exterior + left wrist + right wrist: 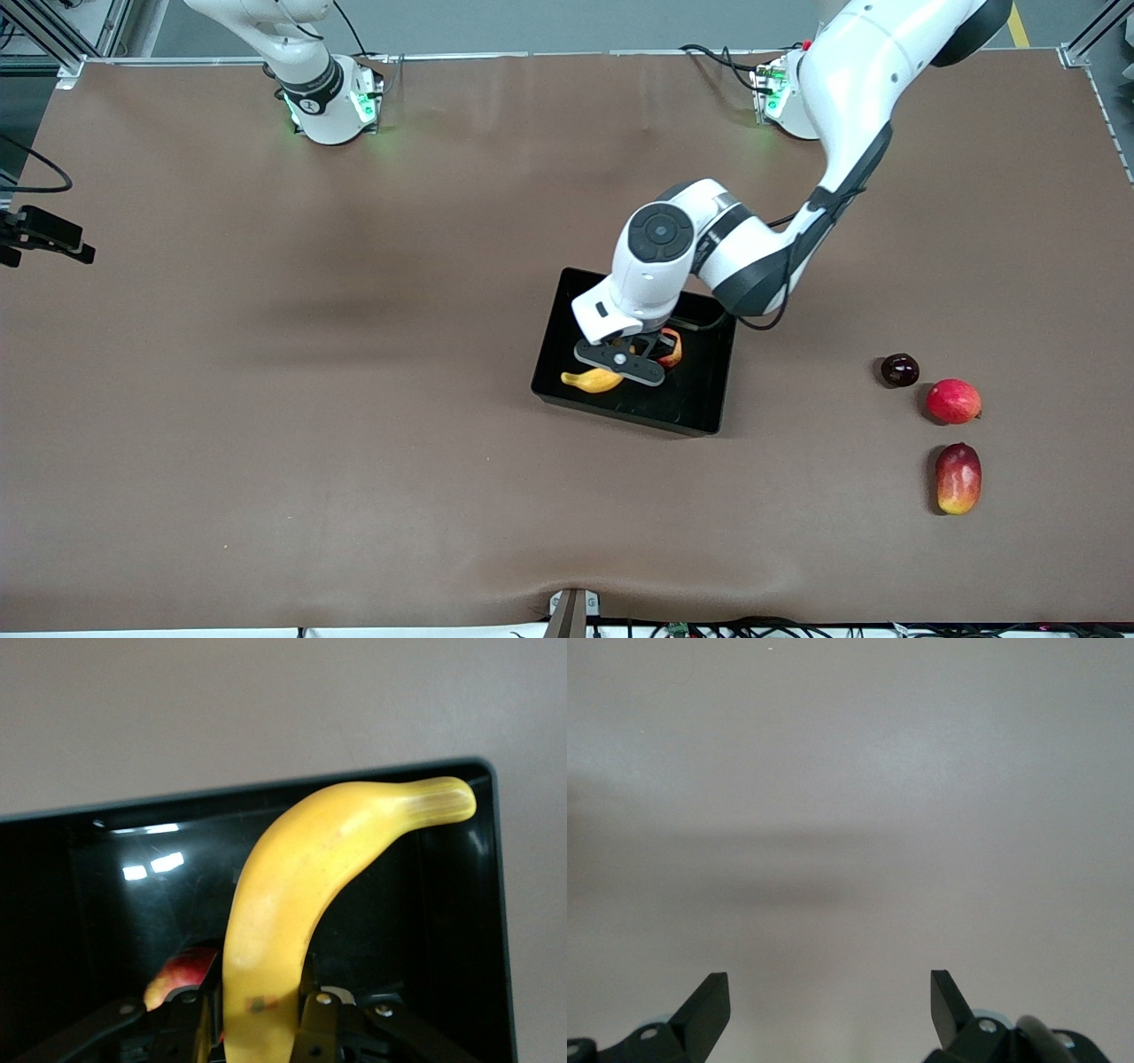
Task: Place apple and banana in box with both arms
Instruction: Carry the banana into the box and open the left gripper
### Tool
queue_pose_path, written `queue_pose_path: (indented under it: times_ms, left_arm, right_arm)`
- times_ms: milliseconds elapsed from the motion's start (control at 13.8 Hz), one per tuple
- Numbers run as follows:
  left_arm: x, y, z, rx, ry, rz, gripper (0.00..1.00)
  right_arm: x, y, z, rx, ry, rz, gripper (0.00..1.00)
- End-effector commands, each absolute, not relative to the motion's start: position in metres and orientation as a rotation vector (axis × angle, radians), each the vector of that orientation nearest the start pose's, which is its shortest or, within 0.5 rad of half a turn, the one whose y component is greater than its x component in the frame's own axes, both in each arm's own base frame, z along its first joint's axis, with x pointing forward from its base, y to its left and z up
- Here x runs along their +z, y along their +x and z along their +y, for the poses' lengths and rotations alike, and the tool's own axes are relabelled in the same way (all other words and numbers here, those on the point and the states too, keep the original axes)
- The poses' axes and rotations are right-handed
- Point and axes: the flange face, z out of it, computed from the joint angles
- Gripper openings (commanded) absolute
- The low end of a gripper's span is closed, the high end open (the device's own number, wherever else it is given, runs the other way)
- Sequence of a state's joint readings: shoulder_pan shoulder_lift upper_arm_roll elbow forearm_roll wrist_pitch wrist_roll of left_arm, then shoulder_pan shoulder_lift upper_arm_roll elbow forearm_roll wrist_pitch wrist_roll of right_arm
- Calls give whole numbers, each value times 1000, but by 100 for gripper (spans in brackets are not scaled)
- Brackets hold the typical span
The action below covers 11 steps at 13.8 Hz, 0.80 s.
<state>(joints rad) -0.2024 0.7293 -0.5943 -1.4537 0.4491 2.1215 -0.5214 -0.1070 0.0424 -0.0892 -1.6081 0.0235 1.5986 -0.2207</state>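
Note:
The black box [691, 416] sits mid-table. My left gripper [620, 361] is above it, shut on the yellow banana [592, 381], whose free end points toward the right arm's end of the table. In the left wrist view the banana [301, 904] runs out from between the fingers [321, 1028] over the box floor [89, 904]. The red apple [673, 347] lies in the box below the gripper, partly hidden by it; it also shows in the left wrist view [182, 979]. My right gripper [830, 1001] is open and empty over bare table, at the edge of the front view.
Toward the left arm's end of the table lie a dark round fruit [899, 369], a pinkish-red round fruit [953, 400] and an oblong red-and-yellow fruit [958, 478]. My right gripper [44, 235] sticks in at the right arm's end.

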Motion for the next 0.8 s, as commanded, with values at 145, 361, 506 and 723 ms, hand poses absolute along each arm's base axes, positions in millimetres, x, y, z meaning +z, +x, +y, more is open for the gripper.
queue_pose_path:
  times_ms: [145, 361, 506, 723]
  left_arm:
    - [268, 577, -443, -105, -3147, 568, 0]
    - [233, 575, -446, -134, -3126, 539, 0]
    - [216, 568, -455, -123, -3135, 558, 0]
    - [198, 555, -466, -91, -3128, 514, 1]
  right_arm:
    - [571, 569, -108, 104, -3103, -38, 100]
    - [569, 570, -112, 110, -3106, -33, 100]
    - [575, 570, -113, 89, -3108, -26, 100]
    - [576, 571, -114, 87, -3110, -27, 100]
